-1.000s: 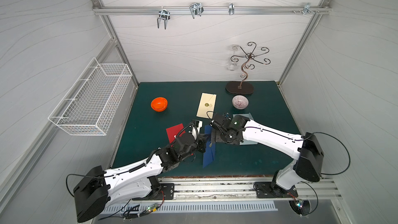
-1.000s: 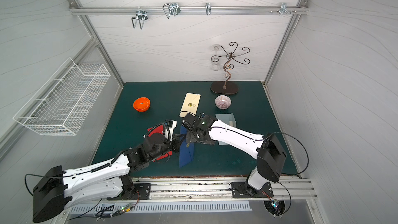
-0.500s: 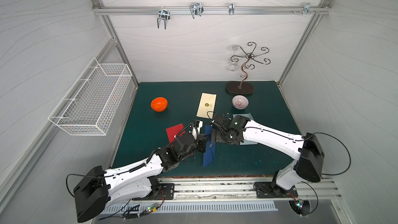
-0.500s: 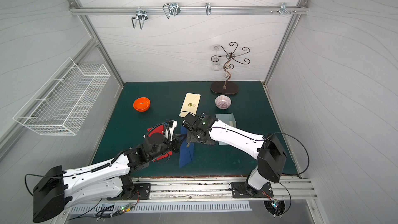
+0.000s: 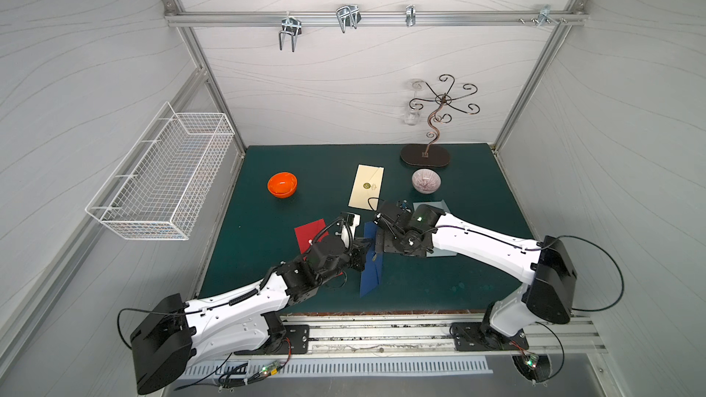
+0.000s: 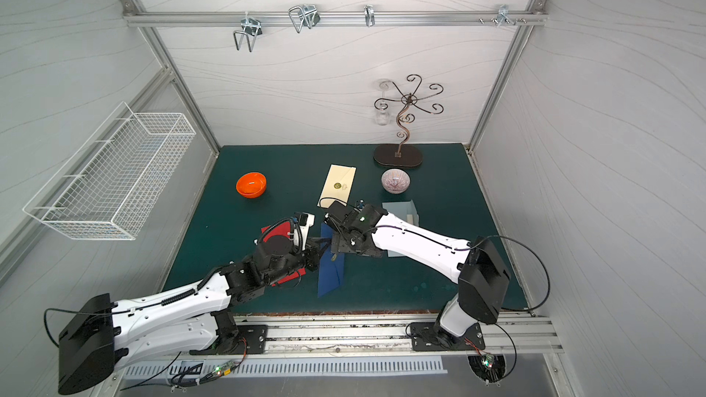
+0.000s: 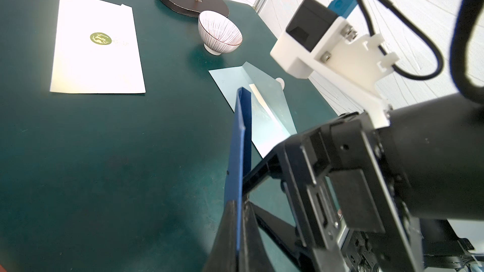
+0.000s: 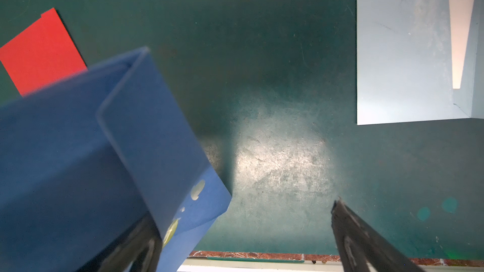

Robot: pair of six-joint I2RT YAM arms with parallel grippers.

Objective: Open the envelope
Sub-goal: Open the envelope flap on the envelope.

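A dark blue envelope [image 5: 372, 267] [image 6: 330, 271] stands on edge at the middle front of the green mat. My left gripper [image 5: 362, 253] [image 7: 239, 205] is shut on its edge and holds it upright. In the right wrist view the envelope's flap [image 8: 157, 139] stands lifted off the body [image 8: 57, 158], with bits of a gold seal near its tip. My right gripper [image 5: 379, 240] [image 8: 243, 211] is open right beside the envelope. One of its fingers [image 8: 136, 244] lies against the flap's tip and the other is well clear over bare mat.
A cream envelope [image 5: 366, 187], a red envelope [image 5: 309, 232] and an opened pale blue envelope [image 5: 433, 210] lie on the mat. An orange bowl [image 5: 282, 184], a striped bowl [image 5: 426, 180] and a wire stand [image 5: 425, 155] sit farther back. The table's front edge [image 8: 262, 255] is close.
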